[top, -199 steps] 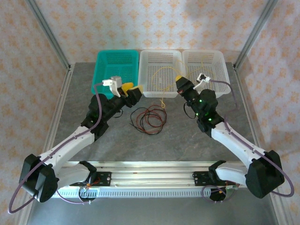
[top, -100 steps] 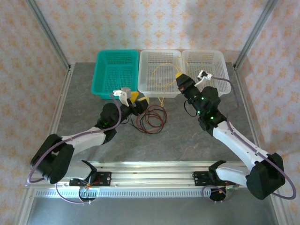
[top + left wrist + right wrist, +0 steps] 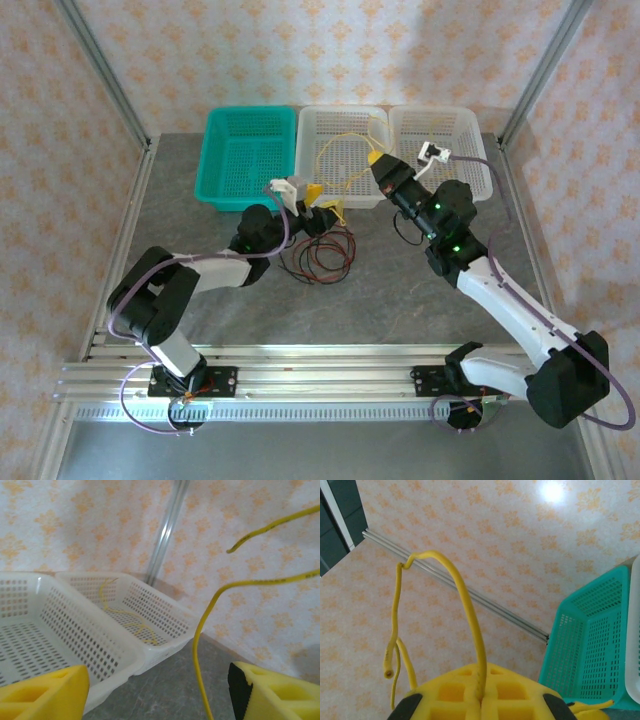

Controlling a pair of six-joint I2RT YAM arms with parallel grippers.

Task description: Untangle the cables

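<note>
Cables first: the red and black cables (image 3: 318, 255) lie in a looped heap on the worktop (image 3: 400, 300), about midway across and nearer to me than the baskets. Just past that heap my left pincer (image 3: 324, 203) stands released, its yellow pads wide apart. In my left wrist view the yellow cable (image 3: 196, 655) hangs between them, closer to the right pad (image 3: 272, 692), and touches neither. Farther on and to the right, my right pincer (image 3: 378, 166) is clenched on the yellow cable above the front rim of the middle white basket (image 3: 330, 125). My right wrist view shows the strand pinched in the seam between the pads, arching up and drooping back down. Along the worktop's far edge the teal basket (image 3: 250, 150), the middle white basket and the right white basket (image 3: 445, 130) sit side by side.
</note>
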